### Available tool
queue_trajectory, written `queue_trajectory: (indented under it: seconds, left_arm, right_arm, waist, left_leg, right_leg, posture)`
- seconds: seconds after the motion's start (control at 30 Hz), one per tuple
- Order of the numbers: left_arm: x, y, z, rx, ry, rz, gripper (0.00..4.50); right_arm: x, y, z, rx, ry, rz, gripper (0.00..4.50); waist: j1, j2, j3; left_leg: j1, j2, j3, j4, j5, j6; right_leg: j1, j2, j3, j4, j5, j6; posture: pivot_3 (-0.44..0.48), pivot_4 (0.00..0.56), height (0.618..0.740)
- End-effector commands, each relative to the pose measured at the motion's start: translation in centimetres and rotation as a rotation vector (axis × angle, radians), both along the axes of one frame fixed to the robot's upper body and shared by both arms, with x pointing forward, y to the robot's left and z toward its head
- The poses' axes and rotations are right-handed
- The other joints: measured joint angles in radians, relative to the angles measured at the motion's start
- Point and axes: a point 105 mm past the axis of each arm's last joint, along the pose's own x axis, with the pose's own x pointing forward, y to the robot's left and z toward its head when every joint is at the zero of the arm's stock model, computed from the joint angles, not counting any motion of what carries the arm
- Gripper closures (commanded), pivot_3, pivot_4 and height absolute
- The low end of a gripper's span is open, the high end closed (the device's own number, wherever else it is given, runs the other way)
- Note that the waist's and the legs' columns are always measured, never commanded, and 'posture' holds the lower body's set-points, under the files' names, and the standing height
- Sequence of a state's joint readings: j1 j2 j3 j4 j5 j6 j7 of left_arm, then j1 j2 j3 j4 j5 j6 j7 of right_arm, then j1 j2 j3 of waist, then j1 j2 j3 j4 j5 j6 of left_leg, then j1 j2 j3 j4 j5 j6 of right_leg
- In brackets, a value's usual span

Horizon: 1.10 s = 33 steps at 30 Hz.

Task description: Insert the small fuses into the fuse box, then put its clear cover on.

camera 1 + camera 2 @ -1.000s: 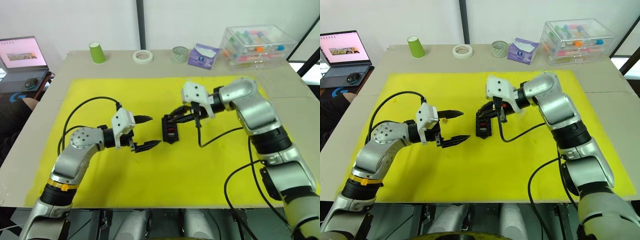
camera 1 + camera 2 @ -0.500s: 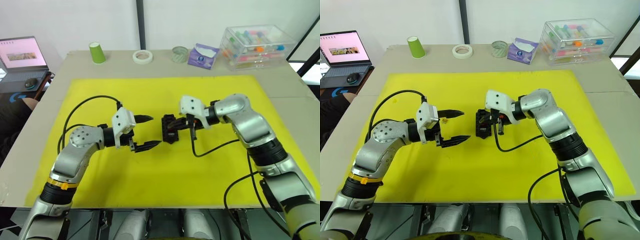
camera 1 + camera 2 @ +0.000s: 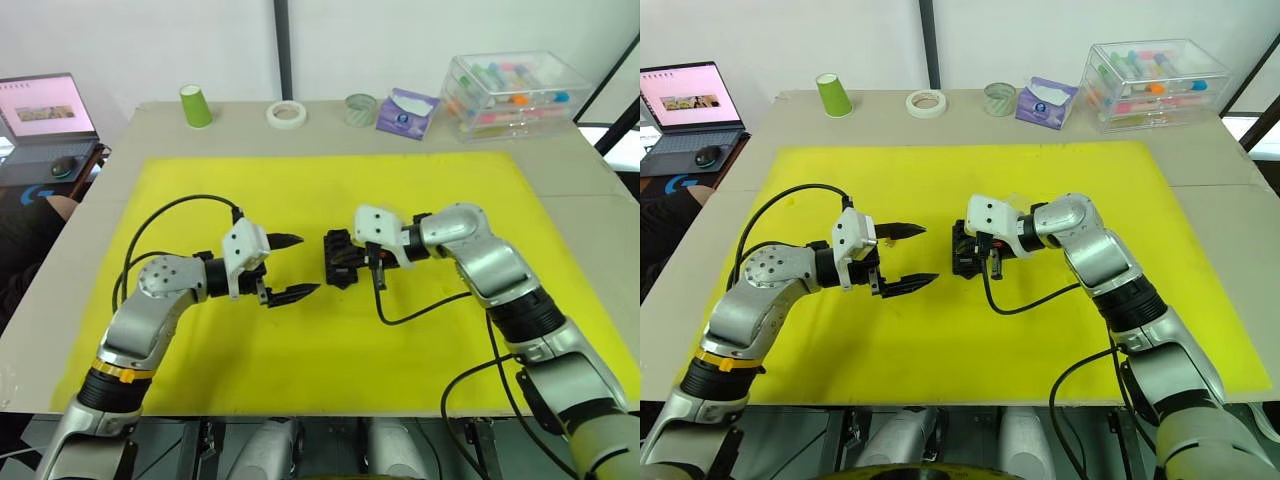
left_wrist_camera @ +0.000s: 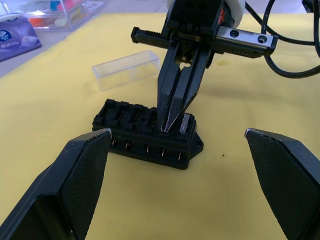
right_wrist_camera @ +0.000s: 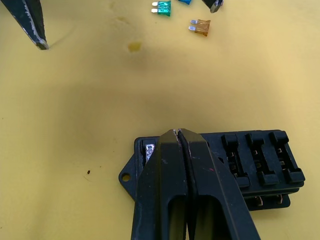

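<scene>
The right gripper point(image 4: 170, 127) has its two fingers pressed together, tips down on the end slots of the fuse box point(image 4: 147, 132), right beside a grey fuse point(image 4: 185, 122) already seated in the end slot; whether anything is pinched between the tips I cannot tell, so this looks like a push to seat a fuse. To do it well, the press should go straight down along the slot, light and steady, since the box sits loose on the yellow mat point(image 3: 420, 190) and may tip or slide under a slanted push. The left gripper point(image 3: 292, 266) hangs wide open and empty just beside the box, well placed to brace its side if it shifts. Loose fuses remain on the mat beyond the box: a teal fuse point(image 5: 161, 7) and a brown fuse point(image 5: 200, 27) among them, so most slots appear unfilled. The clear cover point(image 4: 126, 69) lies near the box, apart from it, to be fitted last
</scene>
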<state>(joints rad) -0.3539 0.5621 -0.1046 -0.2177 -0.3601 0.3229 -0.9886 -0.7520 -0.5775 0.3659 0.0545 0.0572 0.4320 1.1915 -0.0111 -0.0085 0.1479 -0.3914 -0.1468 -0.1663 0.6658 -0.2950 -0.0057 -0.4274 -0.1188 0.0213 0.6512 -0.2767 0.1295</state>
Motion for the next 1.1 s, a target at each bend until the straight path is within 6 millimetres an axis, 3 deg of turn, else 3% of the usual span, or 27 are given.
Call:
queue_trajectory:
  seconds: [0.03, 0.2, 0.3, 0.4, 0.43, 0.47, 0.53, 0.7, 0.87, 0.9, 1.1]
  left_arm:
    - [-0.1, 0.0, 1.0, -0.002, -0.046, -0.003, 0.0]
    - [-0.3, 0.3, 1.5, -0.013, -0.048, -0.004, 0.0]
    - [-0.3, 2.1, 2.5, -0.011, -0.067, 0.03, 0.0]
    - [-0.2, 3.5, 2.9, -0.011, -0.042, 0.074, 0.0]
    - [0.0, 4.9, 3.3, -0.004, -0.036, 0.119, 0.0]
    - [0.1, 5.9, 3.5, 0.001, -0.035, 0.149, 0.0]
    - [0.8, 10.4, 4.2, 0.046, -0.035, 0.294, 0.0]
    - [1.9, 19.0, 4.3, 0.108, -0.026, 0.577, 0.0]
    - [2.4, 22.7, 2.8, 0.087, 0.002, 0.696, 0.0]
    - [2.4, 23.2, 2.3, 0.084, 0.012, 0.714, 0.0]
    - [2.9, 23.7, 1.6, 0.079, -0.002, 0.724, 0.0]
  right_arm:
    - [0.4, -1.6, -1.2, -0.047, 0.048, -0.055, 4.47]
    - [-0.8, -0.2, 3.2, 0.176, 0.065, -0.005, 4.47]
    - [-1.3, -1.0, 6.9, 0.335, 0.006, -0.041, 4.47]
    - [-1.3, -2.0, 7.8, 0.351, -0.045, -0.089, 4.47]
    - [-1.1, -2.9, 8.5, 0.367, -0.083, -0.137, 4.47]
    - [-1.0, -3.5, 8.9, 0.379, -0.108, -0.17, 4.1]
    - [-1.2, -6.7, 9.5, 0.394, -0.192, -0.277, 3.69]
    - [-1.5, -14.0, 6.8, 0.271, -0.312, -0.498, 1.96]
    - [-1.8, -17.7, 5.1, 0.278, -0.325, -0.628, 0.22]
    - [-1.9, -18.2, 4.7, 0.283, -0.325, -0.651, 0.01]
    - [-1.8, -19.5, 4.1, 0.285, -0.336, -0.693, 0.01]
  waist:
    - [0.0, 0.0, 0.0]
    - [0.0, 0.0, 0.0]
    - [-0.002, 0.001, 0.001]
    - [-0.002, 0.001, 0.001]
    - [-0.002, 0.001, 0.001]
    - [-0.002, 0.001, 0.001]
    - [0.0, 0.001, 0.001]
    - [0.009, 0.001, 0.001]
    - [0.003, 0.002, 0.001]
    - [0.001, 0.002, 0.001]
    - [0.0, 0.002, 0.001]
  left_leg:
    - [0.0, 0.0, 0.0, 0.0, 0.0, 0.0]
    - [0.0, 0.0, 0.0, 0.0, 0.0, 0.0]
    - [-0.001, 0.0, 0.0, 0.0, 0.0, 0.0]
    - [-0.001, 0.0, 0.0, -0.001, 0.0, 0.0]
    - [-0.001, 0.0, 0.0, -0.001, 0.0, 0.0]
    - [-0.001, 0.0, 0.0, -0.001, 0.0, 0.0]
    - [-0.001, 0.0, 0.0, -0.001, 0.0, 0.0]
    - [-0.001, -0.001, 0.001, -0.001, 0.0, 0.0]
    - [0.0, -0.001, 0.001, -0.001, 0.0, 0.0]
    - [0.0, -0.001, 0.001, -0.001, 0.0, 0.0]
    - [0.0, 0.0, 0.001, -0.002, 0.0, 0.0]
  right_leg:
    - [0.0, 0.0, 0.0, 0.0, 0.0, 0.0]
    - [0.0, 0.0, 0.0, 0.0, 0.0, 0.0]
    - [-0.002, 0.0, 0.0, 0.0, 0.0, 0.0]
    - [-0.002, 0.0, 0.0, 0.0, 0.0, 0.0]
    - [-0.002, 0.0, 0.0, 0.0, 0.0, 0.0]
    - [-0.002, 0.0, 0.0, 0.0, 0.0, 0.0]
    - [-0.002, 0.0, 0.0, 0.0, 0.0, 0.0]
    - [-0.001, 0.0, 0.0, -0.001, 0.0, 0.0]
    - [-0.001, 0.0, 0.001, 0.0, 0.0, 0.0]
    - [-0.001, 0.0, 0.001, 0.0, 0.0, 0.0]
    - [-0.001, 0.0, 0.0, 0.0, 0.0, 0.0]
  posture:
    - [0.0, 0.15, 0.74]
    - [0.0, 0.15, 0.74]
    - [0.0, 0.15, 0.74]
    - [0.0, 0.15, 0.74]
    - [0.0, 0.15, 0.74]
    - [0.0, 0.15, 0.74]
    - [0.0, 0.15, 0.74]
    - [0.0, 0.15, 0.74]
    - [0.0, 0.15, 0.74]
    - [0.0, 0.15, 0.74]
    - [0.0, 0.15, 0.74]
